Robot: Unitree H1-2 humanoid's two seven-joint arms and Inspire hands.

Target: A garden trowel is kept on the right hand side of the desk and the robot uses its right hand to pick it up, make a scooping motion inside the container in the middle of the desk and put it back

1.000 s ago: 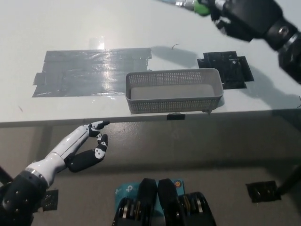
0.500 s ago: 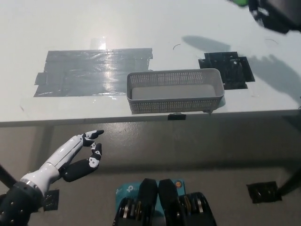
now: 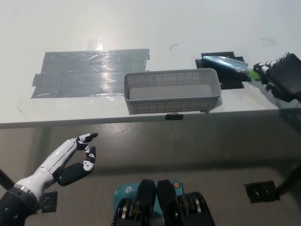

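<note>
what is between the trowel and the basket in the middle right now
Nothing visible. The trowel, held in the right hand, has its blade over the black patch just right of the basket; only the basket's own right wall lies between blade and inside.

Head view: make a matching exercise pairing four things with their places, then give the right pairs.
1. trowel
2. basket
3. left hand
4. grey tape patch

A. below the desk's front edge
B. flat on the desk, left of the basket
C. held by the right hand, at the desk's right
D. middle of the desk, near its front edge

Pairs: 1-C, 2-D, 3-A, 4-B.
</note>
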